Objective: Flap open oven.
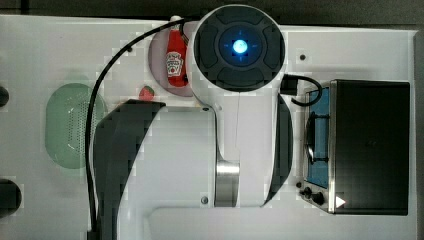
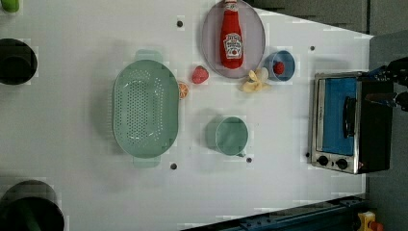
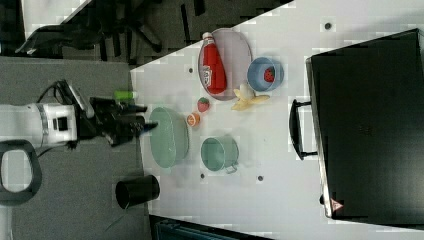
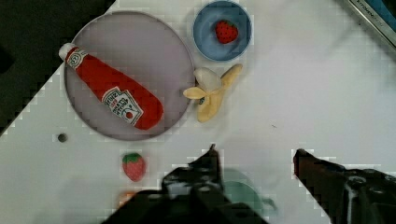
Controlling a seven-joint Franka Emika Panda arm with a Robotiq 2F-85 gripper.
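Note:
The oven is a black box with a silver front frame, standing at the top view's right. Its blue glass door looks shut, and the dark bar handle sticks out from the front. One corner of the oven shows in the wrist view. My gripper is open, with nothing between its dark fingers. It hangs high above the table near the banana and the green cup, well apart from the oven. From the side, the gripper points toward the table.
A ketchup bottle lies on a purple plate. Near them are a blue bowl holding a strawberry, a loose strawberry, an orange slice, a green colander and the cup. Black cups stand at the table's edge.

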